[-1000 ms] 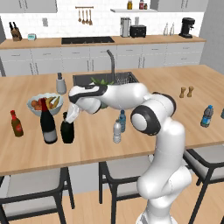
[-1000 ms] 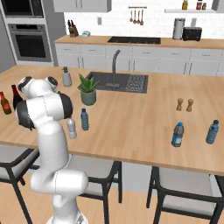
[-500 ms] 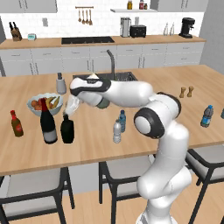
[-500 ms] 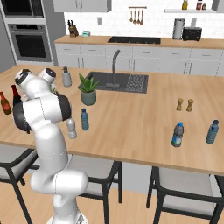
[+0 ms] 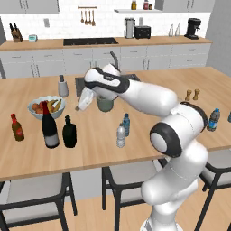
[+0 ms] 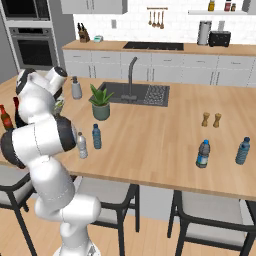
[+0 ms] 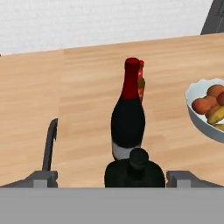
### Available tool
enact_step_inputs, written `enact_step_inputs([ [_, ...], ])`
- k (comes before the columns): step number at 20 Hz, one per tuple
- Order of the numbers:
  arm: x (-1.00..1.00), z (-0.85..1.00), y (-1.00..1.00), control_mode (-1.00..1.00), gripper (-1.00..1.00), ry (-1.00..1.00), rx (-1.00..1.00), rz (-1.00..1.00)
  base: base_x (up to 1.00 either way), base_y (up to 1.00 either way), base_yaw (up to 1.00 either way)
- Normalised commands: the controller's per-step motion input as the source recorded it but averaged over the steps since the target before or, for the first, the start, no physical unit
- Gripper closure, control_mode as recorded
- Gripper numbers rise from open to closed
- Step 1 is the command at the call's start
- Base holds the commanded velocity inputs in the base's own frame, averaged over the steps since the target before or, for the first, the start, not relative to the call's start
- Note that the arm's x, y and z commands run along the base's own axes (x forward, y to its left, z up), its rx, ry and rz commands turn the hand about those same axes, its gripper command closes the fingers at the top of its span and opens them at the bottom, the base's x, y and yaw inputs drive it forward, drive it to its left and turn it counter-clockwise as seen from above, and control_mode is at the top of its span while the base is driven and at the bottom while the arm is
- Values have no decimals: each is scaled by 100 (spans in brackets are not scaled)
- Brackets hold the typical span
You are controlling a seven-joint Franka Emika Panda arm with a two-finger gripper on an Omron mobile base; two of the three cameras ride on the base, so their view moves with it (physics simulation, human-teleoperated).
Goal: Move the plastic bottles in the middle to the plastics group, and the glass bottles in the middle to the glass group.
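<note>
The squat black glass bottle [image 5: 69, 131] stands upright on the island beside the tall wine bottle [image 5: 49, 127] of the glass group, with the small red-brown sauce bottle [image 5: 17, 127] further left. My gripper [image 5: 84, 101] hangs open above and to the right of the black bottle, holding nothing. In the hand view the black bottle [image 7: 135, 170] sits low between my spread fingertips [image 7: 43, 178], apart from both, with the wine bottle [image 7: 127, 113] behind it. The clear plastic bottle [image 5: 120, 136] and the blue-tinted one [image 5: 126, 124] stand mid-counter. A plastics group bottle [image 5: 213, 120] stands far right.
A fruit bowl [image 5: 46, 106] sits just behind the wine bottle. A potted plant [image 6: 101, 102], a sink with a faucet [image 6: 131, 75] and a grey shaker [image 5: 62, 86] stand behind my hand. Two pepper mills [image 5: 192, 94] stand right. Stools line the island's near edge.
My gripper has opened, let go of the black bottle and risen up and to the right of it. The bottle stays standing by the wine bottle.
</note>
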Motion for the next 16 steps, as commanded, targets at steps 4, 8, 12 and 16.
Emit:
enact_step_inputs([
  [4, -50, 27, -87, -100, -100, 0, 0, -16, 0, 0, 0],
  [8, -48, 20, -77, -100, -100, 2, 0, -17, 0, 0, 0],
  [12, -29, 29, -61, -100, -100, 17, -2, -22, 0, 0, 0],
  [16, -17, 4, -35, -100, -100, 34, -7, -28, 0, 0, 0],
])
